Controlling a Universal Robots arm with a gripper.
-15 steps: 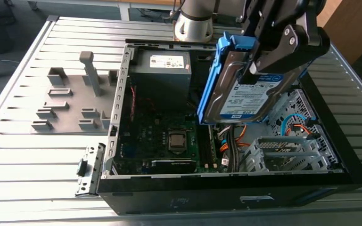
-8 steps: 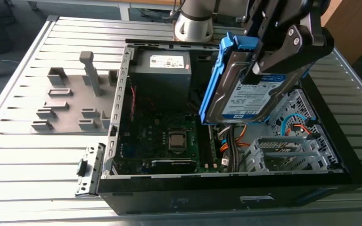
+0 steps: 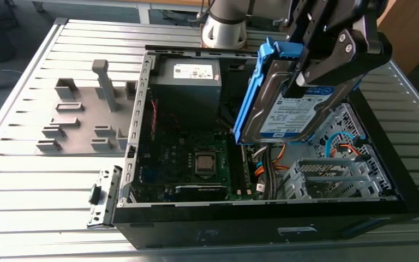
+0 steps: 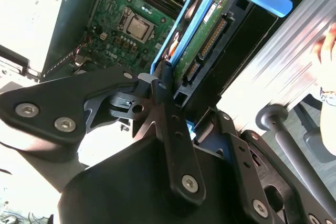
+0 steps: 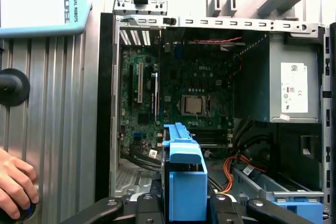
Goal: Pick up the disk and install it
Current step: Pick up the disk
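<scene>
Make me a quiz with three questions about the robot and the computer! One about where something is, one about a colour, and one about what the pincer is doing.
1. Where is the disk?
A. Lying on the floor
B. Up in the air above the open computer case
C. Inside a drawer

2. What colour is the plastic frame around the disk?
A. Blue
B. Red
C. Yellow

3. What is the pincer doing?
A. Open and holding nothing
B. Shut on a cable
C. Shut on the disk

Answers:
1 B: in the exterior view the disk hangs over the case, clear of the parts inside.
2 A: the frame is bright blue in the exterior view and both wrist views.
3 C: the black fingers clamp the disk from both sides.
</scene>
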